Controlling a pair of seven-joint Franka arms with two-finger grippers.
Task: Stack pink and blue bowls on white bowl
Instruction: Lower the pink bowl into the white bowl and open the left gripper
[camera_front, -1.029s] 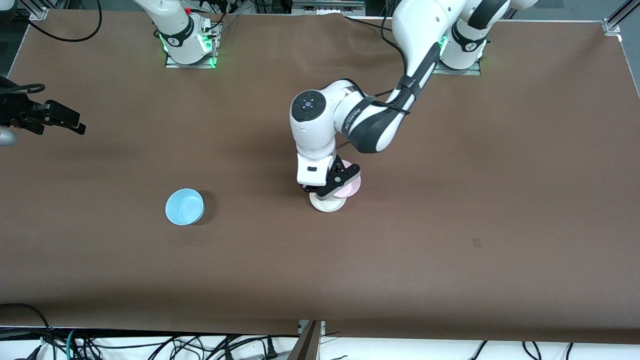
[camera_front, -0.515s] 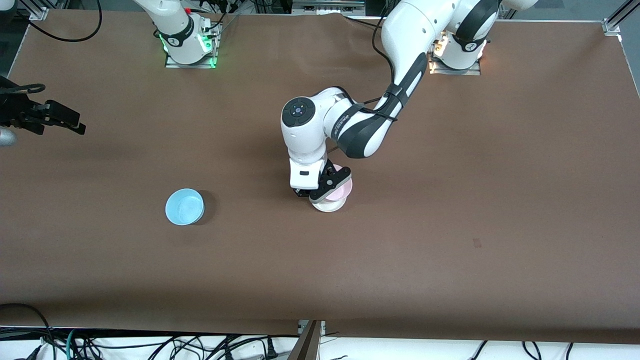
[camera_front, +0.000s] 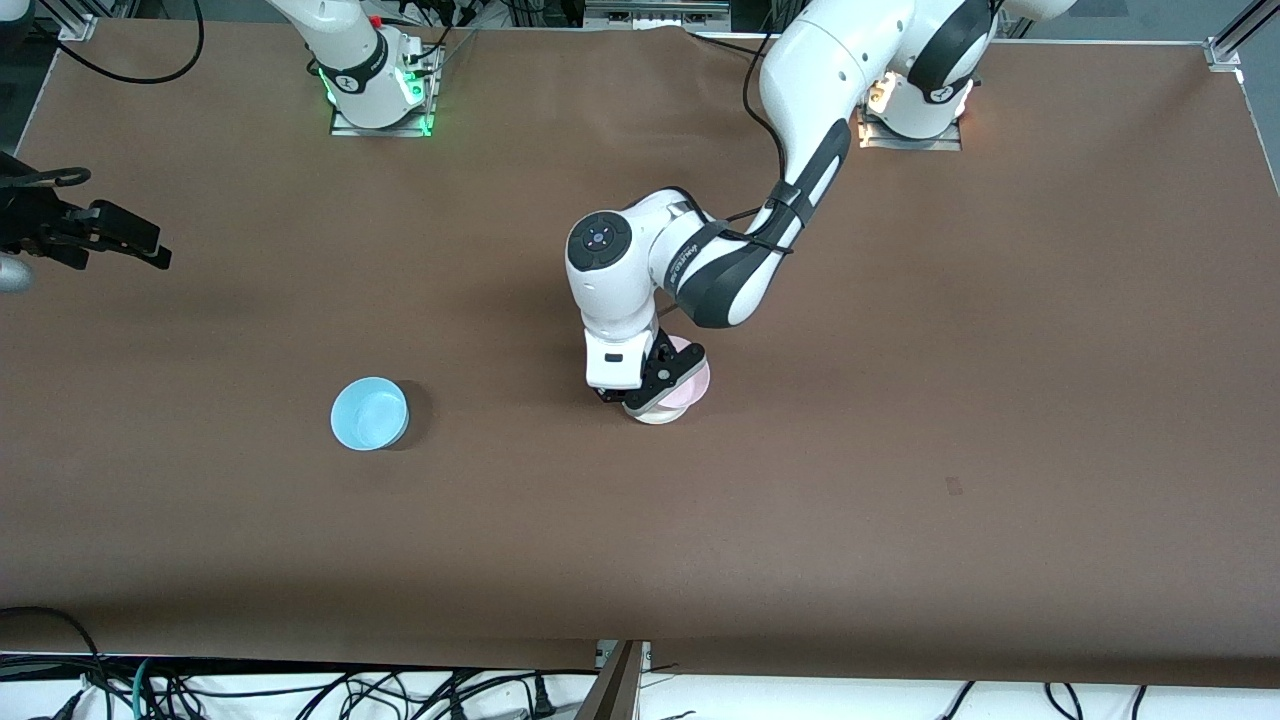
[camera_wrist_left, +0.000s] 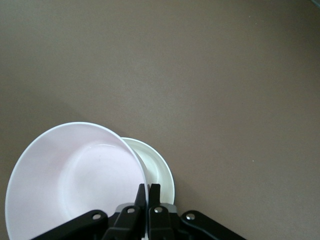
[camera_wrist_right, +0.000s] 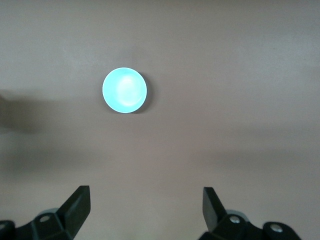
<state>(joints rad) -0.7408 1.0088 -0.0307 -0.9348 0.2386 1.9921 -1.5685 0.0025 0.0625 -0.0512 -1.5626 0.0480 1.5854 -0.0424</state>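
Brown covering runs over the whole surface (camera_front: 1000, 400). Starting at the right arm's end of it, the right pincer (camera_front: 100, 240) hangs in the air at the edge of the front view with its fingers spread wide apart and nothing between them; this arm waits. Its wrist camera looks down on the blue bowl (camera_wrist_right: 124, 90) from well above.

Next along, the blue bowl (camera_front: 370, 413) sits upright and alone, well apart from the other two bowls and untouched.

Toward the middle, the left pincer (camera_front: 650, 385) is low over the white bowl (camera_front: 655, 413), its fingers pinched together on the rim of the pink bowl (camera_front: 690, 385). In the left wrist view the pink bowl (camera_wrist_left: 75, 180) hangs tilted from the left pincer (camera_wrist_left: 148, 192), overlapping the white bowl (camera_wrist_left: 157, 172) but off-centre, so I judge it not yet seated inside.

These look like thin plastic bowls: light, stiff enough to lift by the lip, smooth and probably a little slippery. A pinch on the rim, one finger inside and one outside, seems the sensible hold, as they appear too wide to span. A bowl held by one edge droops, as the pink one does here, so it likely needs centring over the white bowl before release or it may sit crooked and nudge the one beneath.
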